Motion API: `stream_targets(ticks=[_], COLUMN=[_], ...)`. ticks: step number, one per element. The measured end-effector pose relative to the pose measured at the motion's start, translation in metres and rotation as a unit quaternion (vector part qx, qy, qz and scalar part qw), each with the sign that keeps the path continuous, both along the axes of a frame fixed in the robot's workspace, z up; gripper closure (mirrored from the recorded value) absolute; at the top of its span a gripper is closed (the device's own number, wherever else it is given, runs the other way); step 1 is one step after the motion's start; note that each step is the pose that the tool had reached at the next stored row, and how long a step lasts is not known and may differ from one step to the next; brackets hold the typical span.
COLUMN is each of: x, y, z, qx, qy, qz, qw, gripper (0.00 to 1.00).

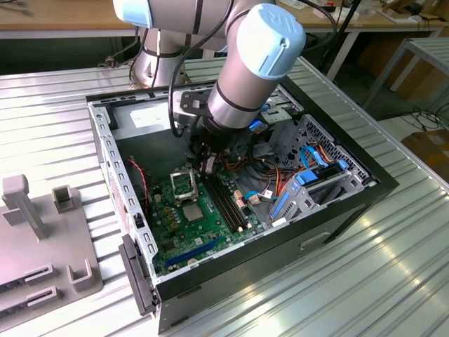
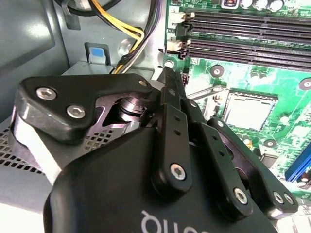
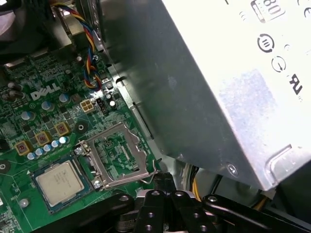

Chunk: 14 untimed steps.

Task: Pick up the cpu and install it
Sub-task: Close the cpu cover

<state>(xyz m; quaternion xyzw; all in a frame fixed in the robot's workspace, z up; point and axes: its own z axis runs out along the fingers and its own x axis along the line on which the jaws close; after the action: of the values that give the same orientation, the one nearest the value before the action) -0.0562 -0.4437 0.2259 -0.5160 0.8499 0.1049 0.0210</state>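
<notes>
The arm is seen reaching down into an open computer case (image 1: 365, 184) that lies on a ribbed metal table (image 1: 393, 274). In the exterior view the gripper (image 1: 208, 166) is held low over the green circuit board (image 1: 184, 232), close to the raised metal frame (image 1: 184, 182) of the socket. The cpu (image 3: 59, 183) is seen seated flat in the socket, silvery face up, with the frame (image 3: 119, 155) hinged open just beside it; in the second wrist view the same chip (image 2: 248, 111) lies on the board next to the thin metal lever (image 2: 204, 92). In both wrist views the gripper's fingers (image 3: 164, 180) are brought together into a narrow tip, with nothing held between them, and that tip is placed at the free edge of the open frame, apart from the chip. A grey metal box (image 3: 209, 73) is mounted close beside the socket, and black memory slots (image 2: 248, 34) run along the board nearby.
</notes>
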Motion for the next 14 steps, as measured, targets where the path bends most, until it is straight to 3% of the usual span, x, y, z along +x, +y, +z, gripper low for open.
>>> stream_targets(ticks=[5,14], x=[0.0,0.0], y=[0.0,0.0], z=[0.003,0.0077], qx=[-0.0069,-0.0159], qy=[0.0006,0.0009], qz=[0.0,0.0], qw=[0.99998,0.99987], gripper=[0.89,0.89])
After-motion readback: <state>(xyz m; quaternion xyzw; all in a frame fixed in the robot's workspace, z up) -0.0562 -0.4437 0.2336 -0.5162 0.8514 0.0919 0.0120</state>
